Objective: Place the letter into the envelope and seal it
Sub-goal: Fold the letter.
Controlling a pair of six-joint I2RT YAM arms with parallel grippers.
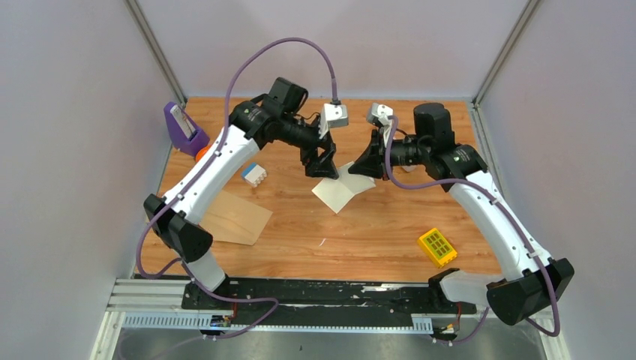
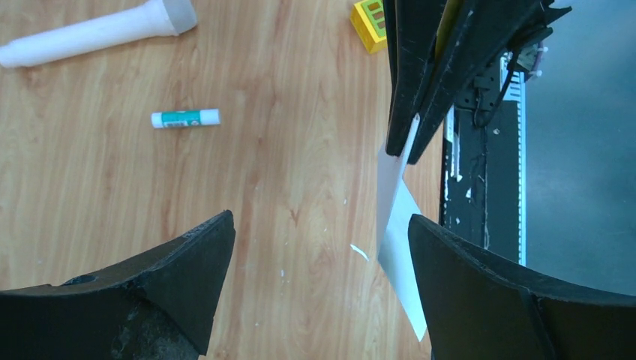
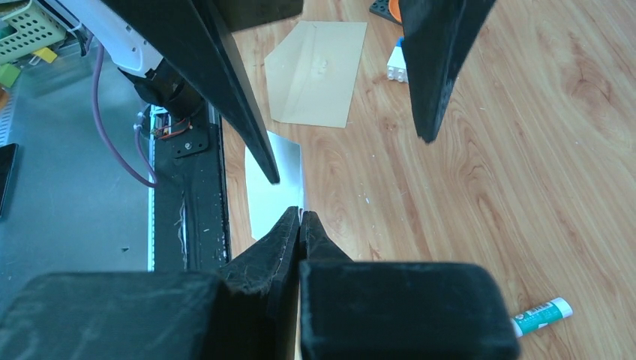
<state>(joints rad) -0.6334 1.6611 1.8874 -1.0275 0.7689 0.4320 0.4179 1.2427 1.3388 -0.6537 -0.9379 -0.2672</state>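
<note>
The letter (image 1: 341, 191), a pale sheet, is at the table's middle. My right gripper (image 1: 362, 169) is shut on one edge of it and holds that edge raised. In the right wrist view the shut jaws (image 3: 301, 214) pinch the letter (image 3: 274, 180). My left gripper (image 1: 324, 169) is open just left of it. In the left wrist view (image 2: 321, 217) the letter (image 2: 394, 217) hangs close to the inside of one finger, not gripped. The tan envelope (image 1: 232, 217) lies flat at the near left, under the left arm, and shows in the right wrist view (image 3: 315, 71).
A glue stick (image 2: 185, 118) lies on the wood beyond the grippers and shows in the right wrist view (image 3: 541, 315). A white and blue block (image 1: 254, 175) and a purple holder (image 1: 182, 127) sit at the left. A yellow block (image 1: 437, 247) lies near right.
</note>
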